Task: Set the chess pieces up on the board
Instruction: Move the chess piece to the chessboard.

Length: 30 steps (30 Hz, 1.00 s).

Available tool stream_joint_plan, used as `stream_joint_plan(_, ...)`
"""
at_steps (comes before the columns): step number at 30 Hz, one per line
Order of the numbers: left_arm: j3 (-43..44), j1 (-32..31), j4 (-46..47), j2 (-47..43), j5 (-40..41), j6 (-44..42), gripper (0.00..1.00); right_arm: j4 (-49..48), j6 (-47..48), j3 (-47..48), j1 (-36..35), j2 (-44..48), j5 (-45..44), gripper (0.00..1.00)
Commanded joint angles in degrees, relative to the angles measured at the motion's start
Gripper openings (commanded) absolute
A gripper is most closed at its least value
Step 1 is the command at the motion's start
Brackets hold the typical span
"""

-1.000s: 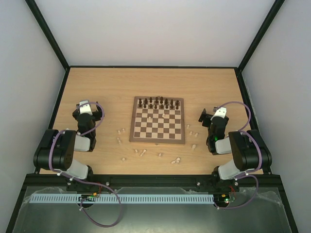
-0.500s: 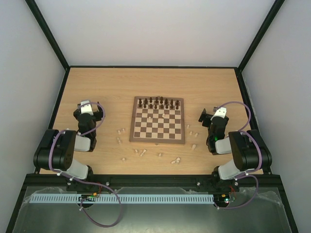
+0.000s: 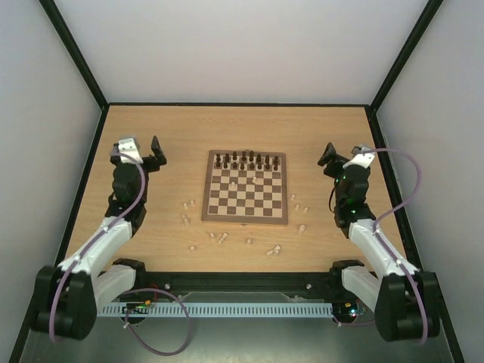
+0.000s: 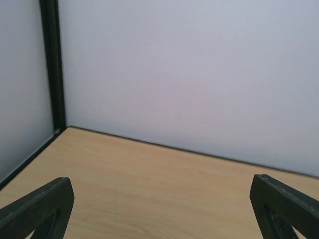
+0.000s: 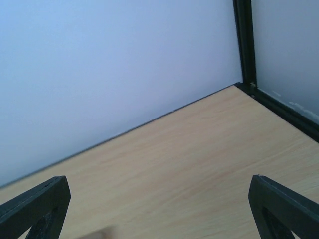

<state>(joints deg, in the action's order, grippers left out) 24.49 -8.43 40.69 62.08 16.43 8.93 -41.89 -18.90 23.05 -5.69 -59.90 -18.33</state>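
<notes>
The board (image 3: 246, 203) lies in the middle of the table, with dark brown pieces (image 3: 247, 159) lined along its far rows. Several cream chess pieces (image 3: 221, 237) are scattered on the table in front of the board and beside it, at the left (image 3: 187, 205) and at the right (image 3: 302, 228). My left gripper (image 3: 146, 150) is raised left of the board, open and empty. My right gripper (image 3: 341, 156) is raised right of the board, also open and empty. Both wrist views show wide-apart fingertips (image 4: 36, 209) (image 5: 285, 206) over bare table, with no piece between them.
Black frame posts and pale walls close in the table on the left (image 4: 51, 64), right (image 5: 244, 42) and far sides. The left wrist view faces the far left corner, the right wrist view the far right corner.
Both arms have unfolded from their tucked poses. Each gripper has risen, moved farther from the base and swung slightly outward. The jaws stayed open and no piece has moved.
</notes>
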Motion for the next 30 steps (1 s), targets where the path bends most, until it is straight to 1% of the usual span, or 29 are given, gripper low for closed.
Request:
stream_joint_plan(1,7.0,-3.0,-19.8,-10.4,-2.0,8.9,0.99,25.5,-12.8,9.9,-0.2,7.9,9.2,0.99)
stream_joint_plan(2,9.3,-3.5,-24.0,-12.5,-2.8,11.8,0.99,28.7,-13.4,11.6,-0.3,9.4,13.8,0.99)
stream_joint_plan(5,14.8,-3.9,-34.0,-16.7,-7.6,19.8,1.0,28.2,-15.6,11.0,-0.2,13.4,24.6,0.99)
stream_joint_plan(6,16.2,-4.1,-36.5,-17.6,-9.4,22.4,1.0,28.6,-16.7,10.9,-0.3,14.2,27.2,0.99)
stream_joint_plan(7,18.0,-4.1,-39.1,-18.3,-11.4,24.8,1.0,30.4,-19.2,11.2,-0.2,14.6,28.0,0.99)
stream_joint_plan(8,20.3,-4.1,-42.9,-18.5,-13.2,26.9,0.99,34.2,-22.1,11.8,-0.3,14.5,27.6,0.99)
stream_joint_plan(9,22.5,-4.3,-45.7,-18.4,-14.9,27.6,0.99,37.0,-25.3,12.5,-0.3,14.3,26.8,0.99)
stream_joint_plan(10,23.9,-4.6,-47.6,-18.2,-16.3,27.7,0.99,38.4,-26.9,13.1,-0.3,13.8,27.7,0.99)
stream_joint_plan(12,25.3,-4.7,-48.7,-18.2,-21.0,26.3,1.0,38.0,-27.4,14.2,-0.3,11.9,35.6,0.99)
stream_joint_plan(13,25.4,-4.8,-48.9,-18.2,-22.8,25.9,1.0,39.4,-27.6,15.4,-0.3,10.7,38.7,0.99)
stream_joint_plan(15,25.3,-4.8,-48.9,-18.2,-30.0,22.9,0.99,42.6,-26.9,17.6,-0.4,8.4,41.6,0.99)
stream_joint_plan(16,24.4,-4.8,-48.5,-18.3,-32.4,23.1,0.99,43.4,-25.6,17.9,-0.8,7.9,42.1,0.99)
stream_joint_plan(20,18.5,-4.5,-48.0,-18.2,-31.0,30.5,0.99,46.9,-20.4,17.8,-3.5,7.5,36.5,0.99)
stream_joint_plan(23,15.5,-4.9,-40.0,-16.1,-41.3,29.6,0.99,49.9,-16.9,17.8,-5.6,7.9,31.9,0.99)
stream_joint_plan(24,15.5,-5.4,-39.6,-15.3,-41.9,29.6,0.99,51.4,-15.3,17.8,-6.1,7.8,29.9,0.99)
stream_joint_plan(27,16.6,-7.8,-43.1,-14.2,-38.7,26.7,0.99,54.5,-12.9,16.8,-7.2,6.6,26.3,0.99)
stream_joint_plan(29,16.9,-8.6,-46.4,-14.2,-35.1,26.3,1.0,54.3,-12.0,15.5,-8.1,5.4,24.7,1.0)
stream_joint_plan(30,16.9,-8.9,-47.9,-14.1,-33.4,26.4,0.99,54.0,-11.6,14.9,-8.5,4.4,24.3,0.99)
